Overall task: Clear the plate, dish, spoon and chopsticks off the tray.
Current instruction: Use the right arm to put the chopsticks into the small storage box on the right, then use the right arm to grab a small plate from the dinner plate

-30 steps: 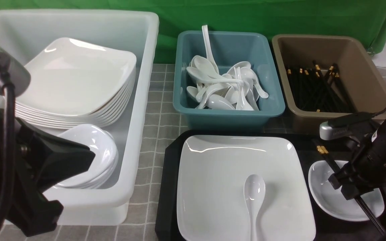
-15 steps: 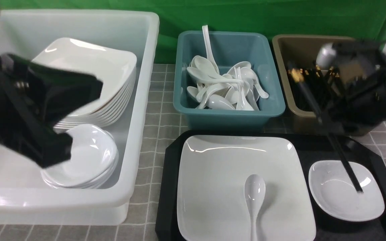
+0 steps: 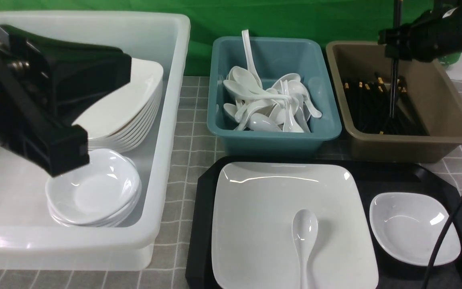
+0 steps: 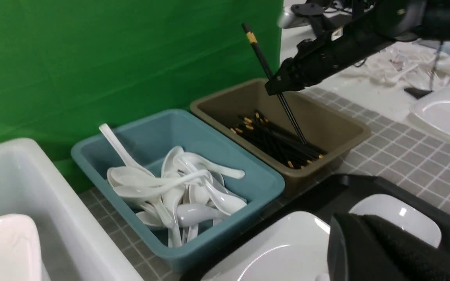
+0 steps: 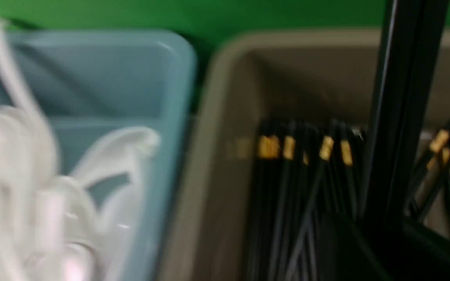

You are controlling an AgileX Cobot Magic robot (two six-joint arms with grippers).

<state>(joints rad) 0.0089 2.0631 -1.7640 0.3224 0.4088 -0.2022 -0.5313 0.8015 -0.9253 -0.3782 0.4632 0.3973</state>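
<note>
1. Left gripper (image 4: 381, 249), black, nearest the camera: jaws closed, nothing between them. Its arm blocks part of the large translucent white plastic tub (image 3: 171, 120) in the front view.
2. Right of the left gripper and lower: large flat black plastic tray (image 3: 415, 176) with cut corners, on a grey tiled tabletop (image 3: 191, 132).
3. On the tray: large glossy white rounded-square plate (image 3: 263, 192). A glossy white soup spoon (image 3: 304, 233) lies in it, handle toward the camera.
4. Small glossy white shallow dish (image 3: 413, 228) sits on the tray just beside the plate, well below the right gripper and nearer the camera. A thin black cable (image 3: 451, 224) crosses in front of its edge.
5. Behind the left gripper, in the white tub: a stack of large white plates (image 3: 134, 96), partly hidden, and a stack of small white dishes (image 3: 94, 192).
6. Between the two grippers: teal plastic tub (image 3: 327, 128) holding a pile of white spoons (image 3: 263, 104).
7. Right gripper (image 3: 393, 44), farthest, over the brown plastic tub (image 3: 447, 108): narrow grip on the long thin black chopsticks (image 3: 392, 92). They stand steeply, gold-banded end above the jaws, tips down at the loose black chopsticks (image 3: 371, 112) in the tub.
8. Behind everything: green cloth backdrop (image 3: 295, 16). The right wrist view is blurred.
</note>
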